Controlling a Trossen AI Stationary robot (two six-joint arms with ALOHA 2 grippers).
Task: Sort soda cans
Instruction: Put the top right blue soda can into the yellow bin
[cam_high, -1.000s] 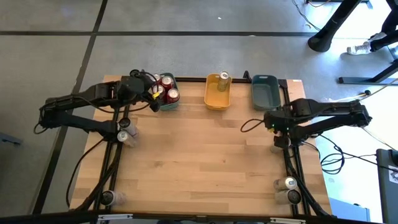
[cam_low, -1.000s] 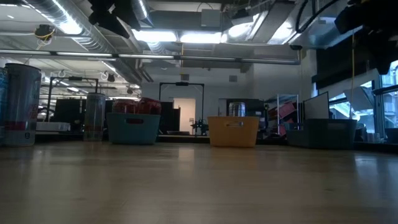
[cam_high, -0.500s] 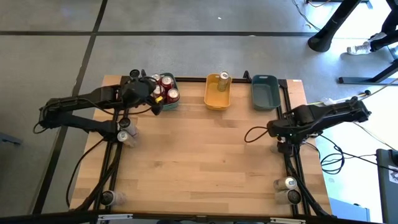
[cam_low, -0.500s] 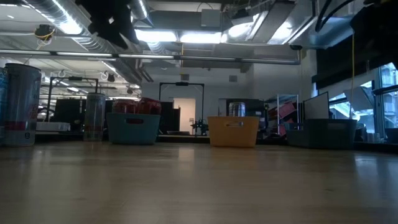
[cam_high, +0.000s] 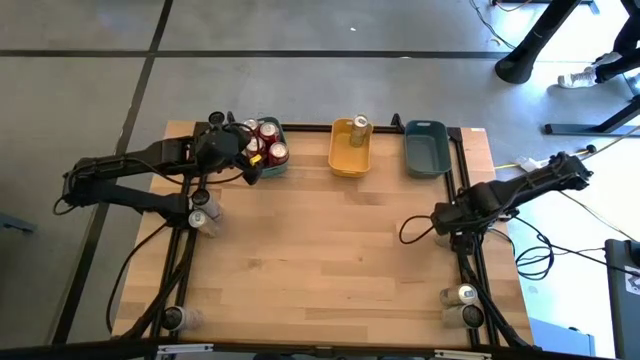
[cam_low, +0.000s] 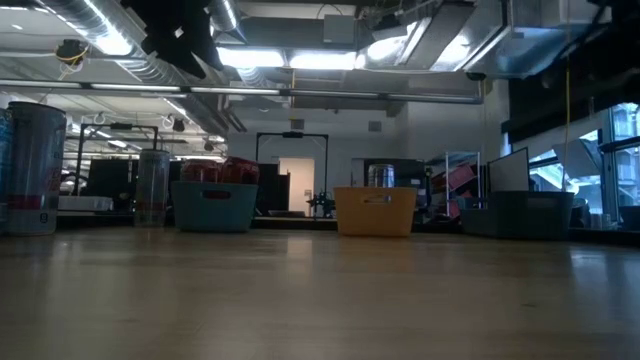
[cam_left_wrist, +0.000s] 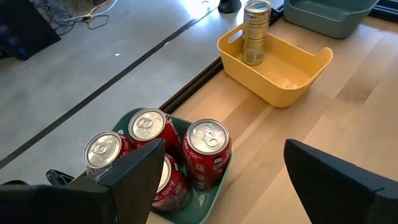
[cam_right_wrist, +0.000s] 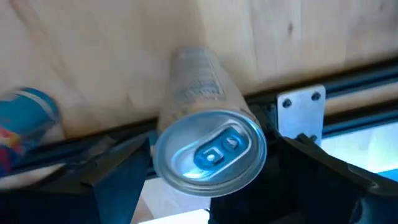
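Observation:
My left gripper (cam_high: 250, 155) hangs open over the teal tray (cam_left_wrist: 205, 200) at the far left, where several red cans (cam_left_wrist: 207, 146) stand upright. A gold can (cam_left_wrist: 255, 31) stands in the yellow tray (cam_high: 348, 160). My right gripper (cam_high: 443, 225) is open at the table's right edge. In the right wrist view its fingers (cam_right_wrist: 118, 180) stand on either side of an upright silver can (cam_right_wrist: 208, 152), seen top-on, with narrow gaps. The can rests on its base by the metal rail.
The grey-blue tray (cam_high: 427, 150) sits at the far right. More cans stand at the left edge (cam_high: 200, 215), the near right corner (cam_high: 465, 297) and the near left corner (cam_high: 175, 318). A blue can (cam_right_wrist: 25, 118) is beside the silver one. The middle of the wooden tabletop (cam_high: 330, 250) is bare.
My right gripper has moved toward the table's near edge along the right side, arriving over the silver can. My left gripper shifted slightly toward the red cans, then held still. Both stayed open, and no can moved.

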